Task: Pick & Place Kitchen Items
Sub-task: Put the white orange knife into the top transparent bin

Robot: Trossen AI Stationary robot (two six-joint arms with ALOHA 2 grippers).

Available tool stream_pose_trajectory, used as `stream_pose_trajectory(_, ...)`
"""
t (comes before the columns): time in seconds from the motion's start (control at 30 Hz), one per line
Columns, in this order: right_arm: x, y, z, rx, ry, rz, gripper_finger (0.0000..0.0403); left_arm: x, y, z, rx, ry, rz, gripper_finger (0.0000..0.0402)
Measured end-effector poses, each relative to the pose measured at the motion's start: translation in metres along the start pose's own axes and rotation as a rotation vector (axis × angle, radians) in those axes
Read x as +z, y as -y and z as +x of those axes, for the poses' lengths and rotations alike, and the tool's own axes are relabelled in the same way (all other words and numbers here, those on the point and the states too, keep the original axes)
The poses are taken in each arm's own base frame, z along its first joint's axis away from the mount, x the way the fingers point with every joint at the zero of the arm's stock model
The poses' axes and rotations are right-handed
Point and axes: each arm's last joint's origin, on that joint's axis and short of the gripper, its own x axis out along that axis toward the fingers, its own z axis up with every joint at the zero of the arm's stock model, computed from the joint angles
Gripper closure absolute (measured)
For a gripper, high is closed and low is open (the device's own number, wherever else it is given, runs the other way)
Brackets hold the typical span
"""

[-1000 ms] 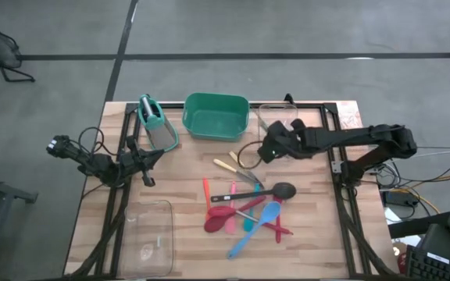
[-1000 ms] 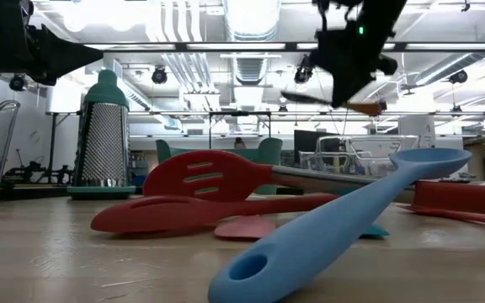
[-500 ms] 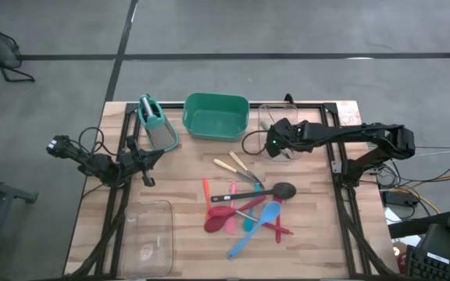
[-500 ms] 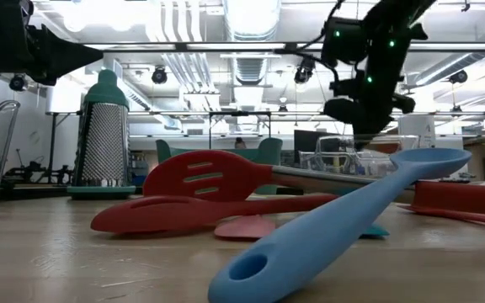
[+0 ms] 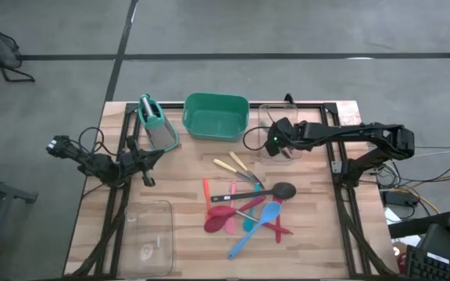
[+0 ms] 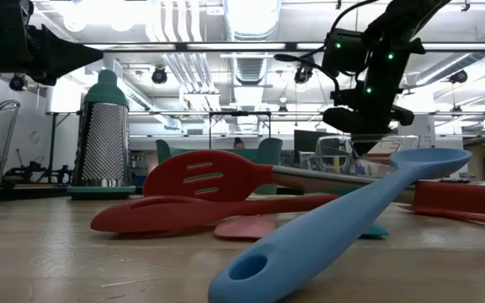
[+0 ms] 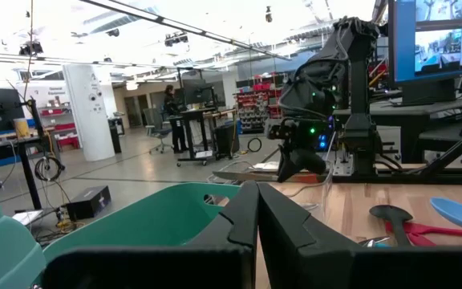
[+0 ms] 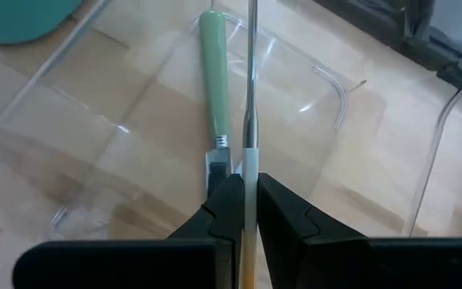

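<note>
My right gripper (image 5: 271, 143) hangs tipped down over the clear bin (image 5: 281, 125) at the table's far right, shut on a slim utensil (image 8: 251, 80) with a pale handle and a thin metal shaft. A green-handled tool (image 8: 213, 72) lies on the bin's floor. Other kitchen items lie in a pile mid-table: a black ladle (image 5: 276, 190), a blue spoon (image 5: 256, 226), a red spatula (image 5: 220, 222) and two pale-handled tools (image 5: 236, 167). My left gripper (image 7: 257, 210) rests shut at the left, pointing toward the green tub (image 5: 216, 115). My right gripper pinches the utensil's pale handle (image 8: 249, 163) between its two fingers. The utensil lies crosswise to the fingers, and its metal shaft (image 8: 251, 72) sticks out from the fingertips over the clear bin. Its tip lies outside the wrist view.
A metal grater with a teal handle (image 5: 156, 123) stands left of the green tub. A second clear bin (image 5: 148, 238) sits at the near left. Bare wood lies between the pile and the right frame rail (image 5: 342, 195).
My right gripper has sunk and gone toward the far edge, from beside the clear bin to over it, and has tipped down. The utensil, held crosswise and about level before, is still held crosswise.
</note>
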Motion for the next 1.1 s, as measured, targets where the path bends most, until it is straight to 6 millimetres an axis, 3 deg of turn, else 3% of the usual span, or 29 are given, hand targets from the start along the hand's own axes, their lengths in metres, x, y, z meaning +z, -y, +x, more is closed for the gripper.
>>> stream_pose_trajectory(0.5,-0.002,0.004,0.007,0.031,-0.045,0.019,0.0371,0.0,0.0,0.0,0.0,0.0,0.0,0.039)
stream_pose_trajectory(0.97,0.0,0.003,0.006,0.049,-0.031,0.036,0.0341,0.0,0.0,0.0,0.0,0.0,0.0,0.039)
stream_pose_trajectory(1.1,0.009,-0.002,-0.001,0.094,-0.018,0.05,0.033,0.0,0.0,0.0,0.0,0.0,0.0,0.039)
